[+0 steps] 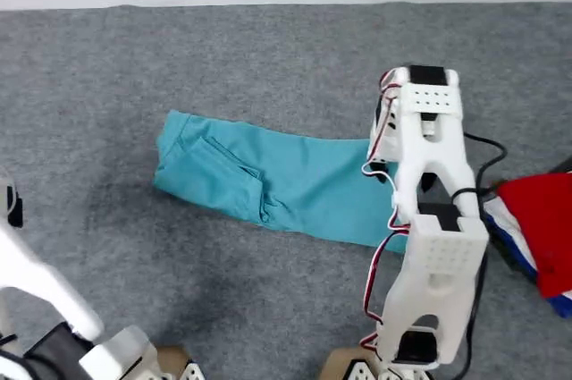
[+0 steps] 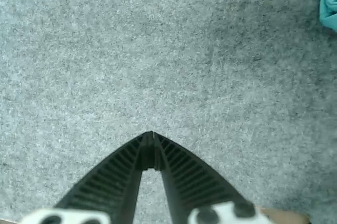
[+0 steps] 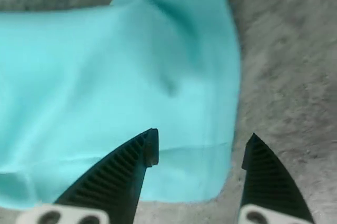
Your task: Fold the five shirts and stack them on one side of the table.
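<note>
Teal shirt (image 1: 277, 179): laid as a long folded band across the middle of the worktop (image 1: 268, 49), with its long axis running from far left to near right.
Right jaws: spread wide and held just above the band's right end; the end hem and one corner are seen between and just beyond the tips.
Right arm (image 1: 433, 219): stretched over the shirt's right end, so it is judged much the nearer arm.
Left jaws: pressed together over bare grey worktop; a scrap of the teal cloth is seen well apart from the tips.
Left arm (image 1: 45, 295): placed at the near left corner, well apart from the shirt's left end.
Coming move: a pinch on the right end is judged likely, with the cloth then carried leftward along the long axis.
Red, white and blue cloth (image 1: 536, 219): heaped at the right edge, just beside the right arm and apart from the teal band.
In the way: nothing is seen lying on the band; the right arm's cables hang near the cloth.
</note>
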### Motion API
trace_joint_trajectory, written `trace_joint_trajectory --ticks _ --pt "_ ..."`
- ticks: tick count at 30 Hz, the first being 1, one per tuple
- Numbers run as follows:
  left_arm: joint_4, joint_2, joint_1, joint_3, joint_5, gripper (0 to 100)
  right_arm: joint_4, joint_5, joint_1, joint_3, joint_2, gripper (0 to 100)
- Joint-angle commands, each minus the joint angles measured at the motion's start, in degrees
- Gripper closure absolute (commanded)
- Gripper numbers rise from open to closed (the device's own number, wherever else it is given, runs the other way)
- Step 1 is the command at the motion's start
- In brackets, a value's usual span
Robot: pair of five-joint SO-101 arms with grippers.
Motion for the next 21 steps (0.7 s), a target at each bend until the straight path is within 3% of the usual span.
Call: trace_joint_trajectory --ticks 1,14,21 --pt "0.53 -1.93 0.35 -1.01 0.35 100 -2.15 1.32 0.66 -0.18 -0.40 72.9" --pt "0.79 -1.93 0.44 -1.01 0.35 100 -3.56 1.05 -1.10 -0.44 10.95 73.4" --pt "0.88 -2.02 0.44 -1.01 0.35 100 -2.86 0.97 -5.41 -0.53 11.03 92.4"
